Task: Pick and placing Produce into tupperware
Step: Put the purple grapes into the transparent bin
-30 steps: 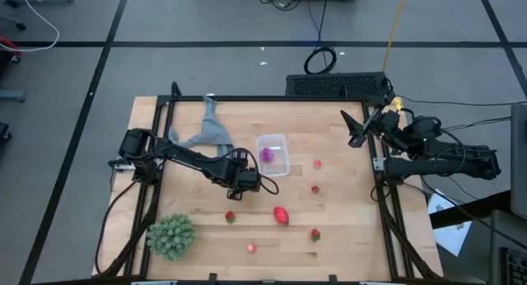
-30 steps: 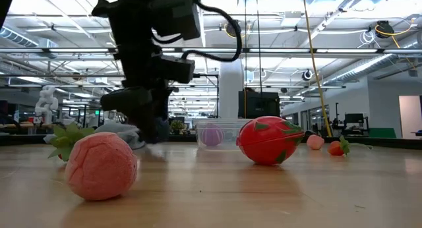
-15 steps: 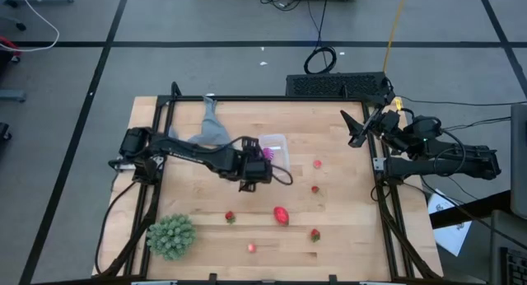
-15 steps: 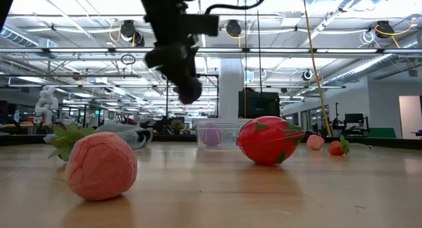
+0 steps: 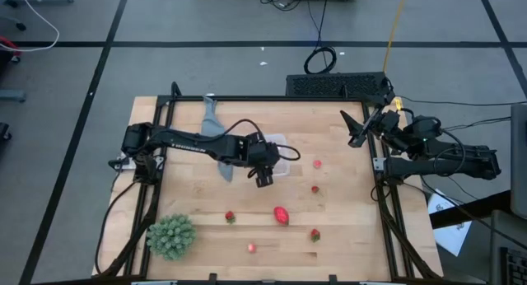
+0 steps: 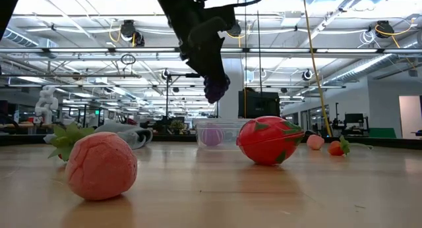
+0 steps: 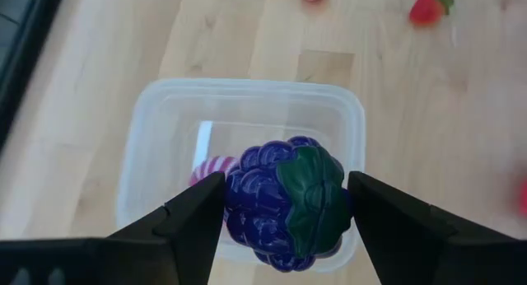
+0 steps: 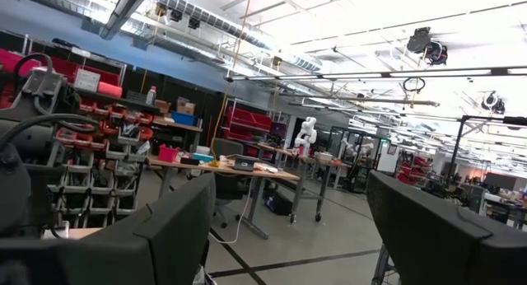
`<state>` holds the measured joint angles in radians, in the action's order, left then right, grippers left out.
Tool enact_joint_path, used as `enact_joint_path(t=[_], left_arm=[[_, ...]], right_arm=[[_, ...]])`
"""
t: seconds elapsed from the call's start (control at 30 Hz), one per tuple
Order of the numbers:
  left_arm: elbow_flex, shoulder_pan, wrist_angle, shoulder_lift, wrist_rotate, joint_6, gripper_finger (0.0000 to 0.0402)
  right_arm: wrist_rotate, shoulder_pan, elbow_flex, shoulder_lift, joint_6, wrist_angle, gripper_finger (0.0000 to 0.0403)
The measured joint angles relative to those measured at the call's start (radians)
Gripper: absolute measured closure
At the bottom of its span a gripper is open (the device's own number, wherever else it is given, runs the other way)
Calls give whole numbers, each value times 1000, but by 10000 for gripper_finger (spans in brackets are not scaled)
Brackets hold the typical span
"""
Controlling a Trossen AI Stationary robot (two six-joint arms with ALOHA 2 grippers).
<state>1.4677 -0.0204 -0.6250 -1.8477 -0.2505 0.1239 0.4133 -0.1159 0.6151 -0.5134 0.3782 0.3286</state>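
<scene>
My left gripper (image 5: 263, 179) hangs over the clear tupperware (image 7: 247, 91), shut on a dark blue-purple fruit (image 7: 284, 203) that has a green leaf cap. The low view shows that fruit (image 6: 216, 89) well above the tupperware (image 6: 221, 132). A magenta spiky fruit (image 7: 212, 168) lies on the container's floor. A larger red-pink fruit (image 5: 282, 215) and several small red berries, one of them (image 5: 314, 189), lie on the table nearer the near edge. My right gripper (image 5: 356, 130) waits open at the table's far right corner. My left gripper pinches the blue-purple fruit between its two fingers, one finger (image 7: 198, 215) on each side of its body (image 7: 247, 204). The fingers come from above, pointing down. The fruit is lifted clear and hangs over the open tupperware, its green cap (image 7: 313, 198) turned toward the camera.
A large green spiky ball (image 5: 171, 235) sits near the table's near left corner. A grey cloth (image 5: 212, 133) lies at the far left, beside the left arm. A pink berry (image 5: 251, 247) lies close to the near edge. A black frame (image 5: 387, 211) runs along the table's sides.
My left gripper rose from the table surface beside the tupperware, carrying the blue-purple fruit with it. It then moved toward the table's right, so the fruit now hangs lifted clear over the container. The right arm kept still.
</scene>
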Motion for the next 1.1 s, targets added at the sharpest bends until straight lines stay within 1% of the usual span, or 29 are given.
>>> enact_joint_path(t=[0.1,0.37,0.43,0.57,0.7,0.9,1.0,1.1], left_arm=[[-1,8,0,0,33,42,145],[-1,27,39,-1,24,70,144],[-1,27,55,-15,27,75,144],[-2,26,54,-60,75,88,144],[-3,27,43,-110,67,71,144],[-3,29,20,-123,70,75,144],[-2,32,3,-122,108,98,144],[-2,32,-29,-122,116,108,144]], right_arm=[[0,0,0,0,0,0,94],[0,0,0,0,-26,0,94],[0,0,0,0,-26,-1,94],[0,-1,0,0,-26,-3,94],[-1,0,0,-1,-25,-8,94],[-1,0,0,-3,-20,-9,94],[-1,0,0,-3,-19,-8,94],[-1,0,0,-3,-19,-7,94]])
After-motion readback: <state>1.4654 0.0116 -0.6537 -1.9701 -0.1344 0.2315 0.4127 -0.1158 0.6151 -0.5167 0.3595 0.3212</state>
